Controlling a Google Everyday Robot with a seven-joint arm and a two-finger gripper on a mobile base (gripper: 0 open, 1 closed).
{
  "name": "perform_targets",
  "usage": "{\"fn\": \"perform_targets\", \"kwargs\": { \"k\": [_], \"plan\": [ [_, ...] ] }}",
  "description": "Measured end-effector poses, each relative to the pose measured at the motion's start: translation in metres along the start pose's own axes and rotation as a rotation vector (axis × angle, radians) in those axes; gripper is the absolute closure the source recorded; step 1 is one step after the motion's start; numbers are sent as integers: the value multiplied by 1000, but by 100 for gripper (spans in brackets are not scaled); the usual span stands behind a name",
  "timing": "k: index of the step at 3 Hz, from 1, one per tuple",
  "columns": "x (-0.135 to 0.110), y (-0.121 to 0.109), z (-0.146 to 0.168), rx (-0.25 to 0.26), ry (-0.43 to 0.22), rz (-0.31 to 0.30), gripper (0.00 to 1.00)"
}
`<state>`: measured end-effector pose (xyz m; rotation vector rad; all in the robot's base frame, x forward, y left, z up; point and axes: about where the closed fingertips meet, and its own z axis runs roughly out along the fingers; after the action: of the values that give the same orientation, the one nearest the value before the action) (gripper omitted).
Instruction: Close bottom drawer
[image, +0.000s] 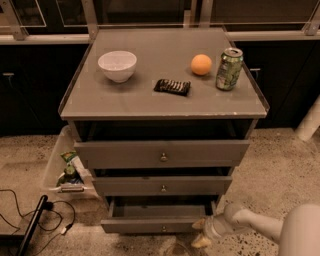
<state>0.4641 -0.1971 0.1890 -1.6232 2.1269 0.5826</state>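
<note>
The bottom drawer (155, 224) is the slimmest grey front of three, with a small round knob (164, 229). It stands a short way out of the grey cabinet, and a strip of its inside shows. My gripper (201, 232) is at the drawer front's right end, low at the frame's bottom. Its pale fingertips (199, 224) lie against or just off that right corner. The white arm (260, 227) comes in from the lower right.
Above are the middle drawer (162, 185) and top drawer (162, 153). The cabinet top holds a white bowl (117, 65), a dark snack bar (172, 87), an orange (201, 64) and a green can (229, 69). A white bin (65, 167) and cables (35, 220) lie at the left.
</note>
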Motion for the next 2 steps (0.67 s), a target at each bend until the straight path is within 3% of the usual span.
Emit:
{"fn": "perform_targets", "kwargs": {
  "k": [1,2],
  "plan": [
    [-19,-45,17,11,-34,-79,65],
    [-18,-63,11,42,-32,-87,63]
  ]
}}
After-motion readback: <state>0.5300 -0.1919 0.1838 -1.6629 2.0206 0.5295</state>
